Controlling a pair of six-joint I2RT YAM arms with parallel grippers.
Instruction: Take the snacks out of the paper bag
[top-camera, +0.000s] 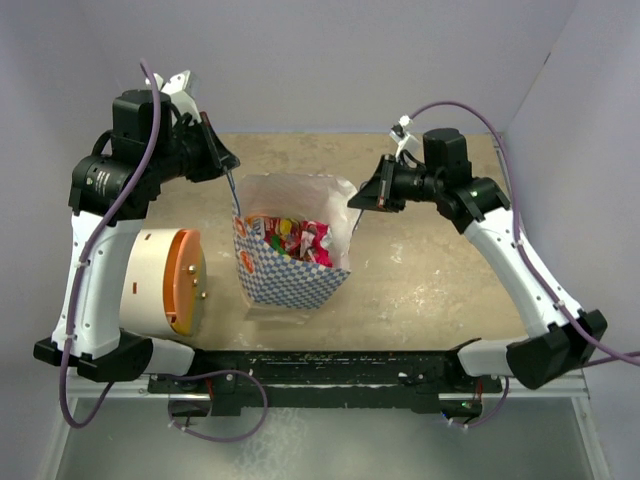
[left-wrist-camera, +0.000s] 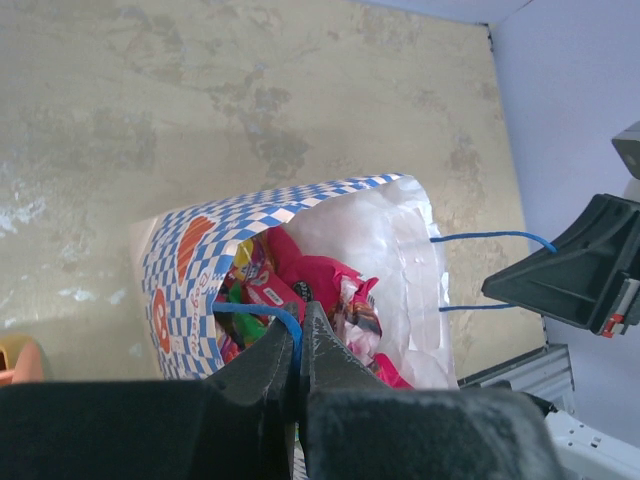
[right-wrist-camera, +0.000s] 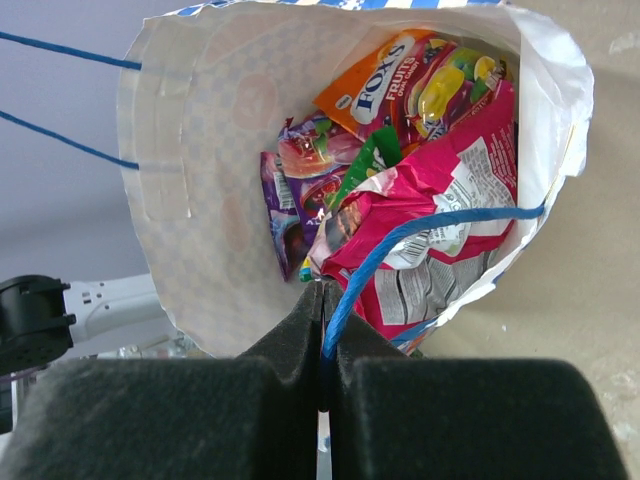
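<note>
Left wrist: your left gripper (left-wrist-camera: 300, 325) is closed on a blue cord (left-wrist-camera: 255, 310) — right gripper (right-wrist-camera: 322, 300) too; pulling apart could tear the paper bag (top-camera: 290, 282), spilling snacks (top-camera: 290, 238).

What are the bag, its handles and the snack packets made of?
Bag: likely thin paper, matte, creased, with light shining through. Handles: blue cord, apparently twisted string. Packets: probably plastic film, glossy and crinkled, catching highlights.
</note>
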